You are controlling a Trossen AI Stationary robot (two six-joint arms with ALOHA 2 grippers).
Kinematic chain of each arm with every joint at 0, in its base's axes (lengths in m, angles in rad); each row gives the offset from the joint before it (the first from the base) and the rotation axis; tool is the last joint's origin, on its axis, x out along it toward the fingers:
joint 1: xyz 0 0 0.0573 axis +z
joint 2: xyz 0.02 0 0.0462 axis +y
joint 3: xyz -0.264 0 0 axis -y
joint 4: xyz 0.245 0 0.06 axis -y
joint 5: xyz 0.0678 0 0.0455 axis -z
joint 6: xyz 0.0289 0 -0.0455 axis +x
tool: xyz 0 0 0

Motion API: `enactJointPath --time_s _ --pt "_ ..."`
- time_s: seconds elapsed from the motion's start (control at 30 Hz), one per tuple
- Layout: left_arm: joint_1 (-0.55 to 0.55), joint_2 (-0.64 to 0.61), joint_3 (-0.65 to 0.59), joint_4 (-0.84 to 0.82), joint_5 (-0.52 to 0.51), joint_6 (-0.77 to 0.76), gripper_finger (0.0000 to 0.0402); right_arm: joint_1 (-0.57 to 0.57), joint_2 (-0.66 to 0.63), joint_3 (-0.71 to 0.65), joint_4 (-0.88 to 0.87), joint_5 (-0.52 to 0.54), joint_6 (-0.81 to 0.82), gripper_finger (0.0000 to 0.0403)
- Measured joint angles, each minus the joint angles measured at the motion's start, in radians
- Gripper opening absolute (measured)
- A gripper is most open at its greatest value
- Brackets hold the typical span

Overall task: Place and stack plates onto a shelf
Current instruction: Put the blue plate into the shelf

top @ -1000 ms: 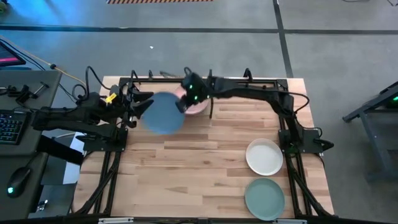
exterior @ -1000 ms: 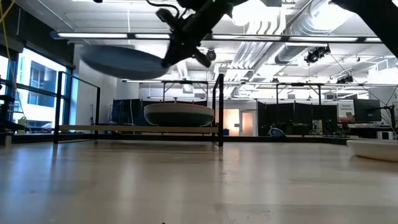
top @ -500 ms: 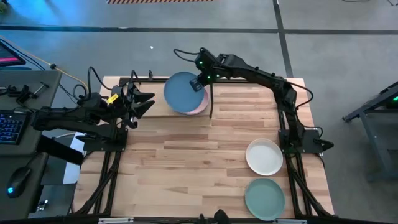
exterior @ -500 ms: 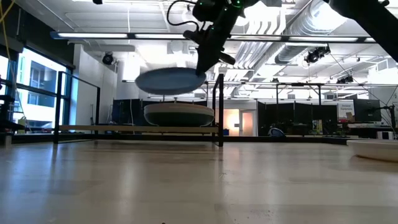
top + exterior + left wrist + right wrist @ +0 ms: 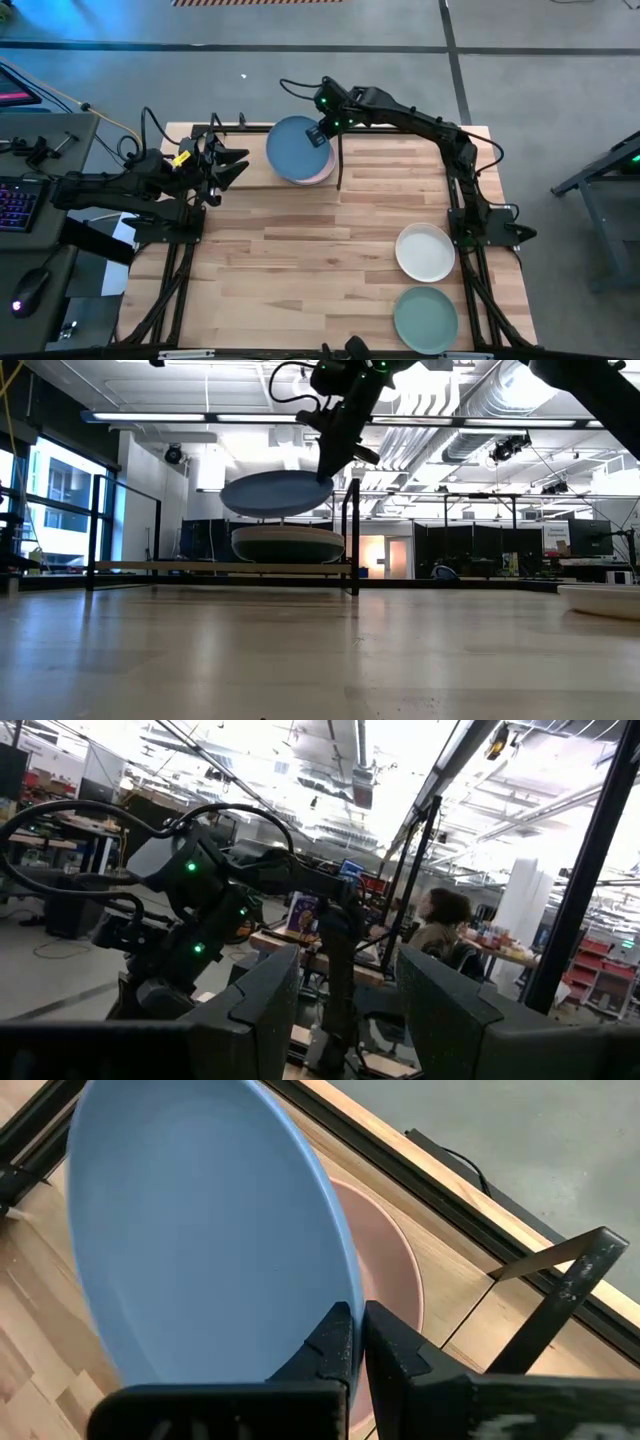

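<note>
1. Blue plate (image 5: 296, 149) hangs in the air over the pink plate (image 5: 385, 1275) on the shelf (image 5: 400, 138); I see a clear gap between them from table level.
2. My right gripper (image 5: 318, 134) is clamped on the blue plate's rim.
3. My left gripper (image 5: 232, 167) waits beside the shelf, fingers (image 5: 255, 1010) apart.
4. White plate (image 5: 425, 252) and pale green plate (image 5: 426, 319) lie on the table (image 5: 300, 270).

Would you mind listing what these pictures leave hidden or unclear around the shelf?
- How many plates sit in the stack: high view, the blue plate covers all but a pink rim.
- Left end effector: its fingertips are outside the low view.
- Shelf surface: low view shows only its edge.
</note>
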Motion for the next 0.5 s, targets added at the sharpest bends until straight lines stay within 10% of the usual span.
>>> enactJointPath --time_s 0.5 --pt "0.000 0.000 0.000 0.000 0.000 0.000 0.0156 0.076 0.060 0.000 0.304 -0.076 0.132 0.0000"
